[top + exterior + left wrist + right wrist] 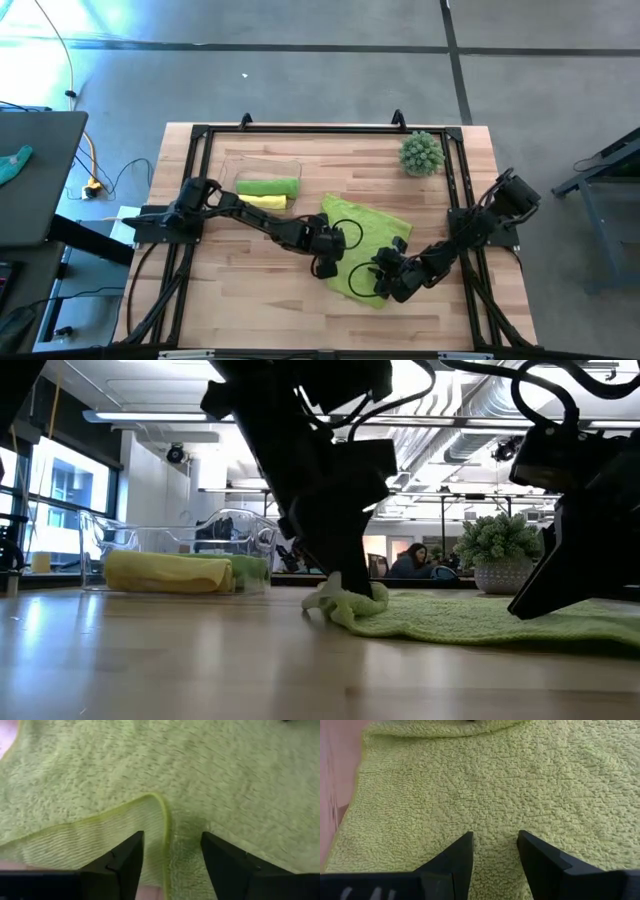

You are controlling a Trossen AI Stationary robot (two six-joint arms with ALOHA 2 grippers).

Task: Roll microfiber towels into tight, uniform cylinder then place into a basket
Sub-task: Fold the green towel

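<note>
A lime green towel (375,232) lies spread on the table's middle right. Its left corner (135,822) is folded over and bunched (345,600). My left gripper (327,263) is open at that corner, its fingers on either side of the folded hem (166,835). My right gripper (386,281) is open, low over the towel's near part (495,795). The clear basket (262,163) at the far left holds a green roll (268,187) and a yellow roll (265,201). My left gripper comes at the towel's folded-over left corner (150,815) from above, slanting, its open fingers (125,862) astride the hem. The low view shows it down at the bunched edge, but I cannot tell whether it touches. My right gripper's open fingers (460,857) slant down onto the flat towel (560,622). I cannot tell whether they touch it.
A spiky green ball plant (421,153) in a pot stands at the far right corner. A dark frame (200,135) runs around the table top. There is bare wood (250,290) at the near left. People sit in the room behind (410,560).
</note>
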